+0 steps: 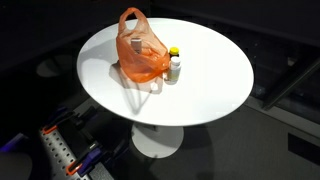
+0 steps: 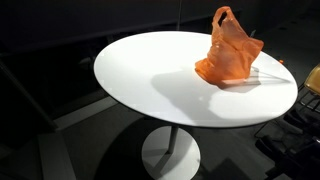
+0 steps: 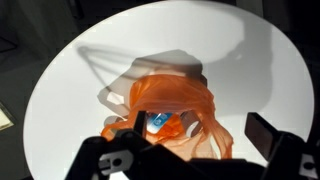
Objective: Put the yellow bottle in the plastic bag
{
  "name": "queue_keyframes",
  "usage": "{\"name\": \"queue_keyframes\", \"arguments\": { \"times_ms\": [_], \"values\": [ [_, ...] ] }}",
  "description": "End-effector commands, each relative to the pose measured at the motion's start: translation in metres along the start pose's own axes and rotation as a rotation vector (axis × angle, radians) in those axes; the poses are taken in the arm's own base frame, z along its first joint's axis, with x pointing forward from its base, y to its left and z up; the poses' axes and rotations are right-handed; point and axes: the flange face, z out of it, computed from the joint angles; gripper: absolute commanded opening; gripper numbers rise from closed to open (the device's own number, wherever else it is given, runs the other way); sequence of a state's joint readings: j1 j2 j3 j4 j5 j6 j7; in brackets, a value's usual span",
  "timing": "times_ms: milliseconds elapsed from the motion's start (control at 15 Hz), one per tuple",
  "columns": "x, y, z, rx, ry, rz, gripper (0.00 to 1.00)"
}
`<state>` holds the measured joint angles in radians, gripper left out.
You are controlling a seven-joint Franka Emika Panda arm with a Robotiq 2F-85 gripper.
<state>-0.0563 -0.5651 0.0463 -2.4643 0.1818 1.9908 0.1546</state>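
The yellow bottle [image 1: 174,66], dark with a yellow cap, stands upright on the white round table [image 1: 210,95], touching the side of the orange plastic bag [image 1: 141,53]. The bag stands upright with its handles up and also shows in an exterior view [image 2: 230,55], where it hides the bottle. In the wrist view the bag [image 3: 175,100] lies directly below my gripper [image 3: 197,140], which is open and empty above it, fingers wide apart. A blue and white item [image 3: 160,122] shows through the bag's mouth. The bottle is not in the wrist view.
The table [image 2: 160,85] stands on a single white pedestal [image 2: 170,155] over a dark floor. Clamps and equipment [image 1: 60,150] sit low beside the table. Dark furniture surrounds the table edge.
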Motion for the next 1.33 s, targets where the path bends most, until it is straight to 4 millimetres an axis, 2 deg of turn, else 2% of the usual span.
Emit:
{"name": "queue_keyframes", "arguments": {
  "times_ms": [0, 200, 333, 467, 533, 667, 933, 1267],
  "values": [
    [0.041, 0.026, 0.01, -0.027, 0.006, 0.078, 1.0],
    [0.067, 0.051, 0.017, -0.039, 0.03, 0.149, 1.0],
    [0.078, 0.06, 0.02, -0.044, 0.04, 0.176, 1.0],
    [0.08, 0.059, 0.019, -0.043, 0.028, 0.175, 1.0],
    [0.072, 0.062, 0.026, -0.027, 0.022, 0.154, 1.0],
    [0.074, 0.062, 0.029, -0.027, 0.016, 0.154, 1.0],
    [0.07, 0.06, 0.027, -0.033, 0.026, 0.145, 1.0],
    [0.103, 0.069, 0.01, 0.008, 0.093, 0.239, 1.0]
  ]
}}
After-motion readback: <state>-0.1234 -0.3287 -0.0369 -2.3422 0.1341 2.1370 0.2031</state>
